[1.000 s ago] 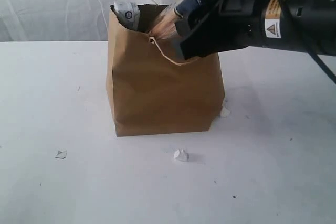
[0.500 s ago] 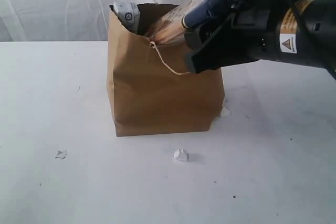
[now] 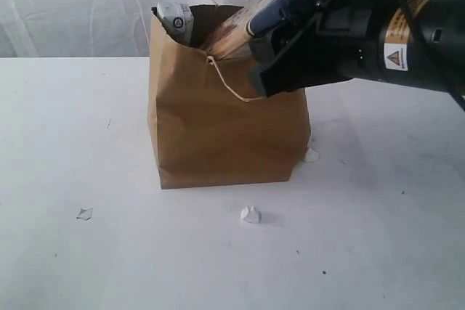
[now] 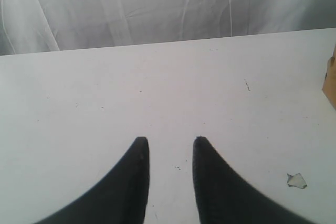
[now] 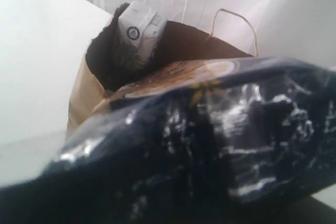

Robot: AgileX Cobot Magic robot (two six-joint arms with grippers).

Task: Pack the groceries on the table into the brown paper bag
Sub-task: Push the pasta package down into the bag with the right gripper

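The brown paper bag (image 3: pixel 218 136) stands upright in the middle of the table (image 3: pixel 87 136), mouth open. My right gripper (image 3: pixel 288 18) hangs over the bag's right rim, shut on the long navy-tan packet (image 3: pixel 254 18). The packet slants down, its tan end at the bag's mouth by the near handle. In the right wrist view the packet (image 5: pixel 210 129) fills the foreground and hides the jaws, with the bag (image 5: pixel 84 93) behind it. A grey-and-white pack top (image 3: pixel 176 19) sticks out of the bag's back left corner. My left gripper (image 4: pixel 169 141) hovers open over bare table, holding nothing.
Small white scraps lie on the table: one in front of the bag (image 3: pixel 251 215), one at the front left (image 3: pixel 85 213), one by the bag's right foot (image 3: pixel 311 155). A white curtain (image 3: pixel 73 5) hangs behind.
My right arm and the packet shifted a little to the right, then eased back toward the bag's mouth. More of the packet's tan end shows now. The bag and left gripper stayed put.
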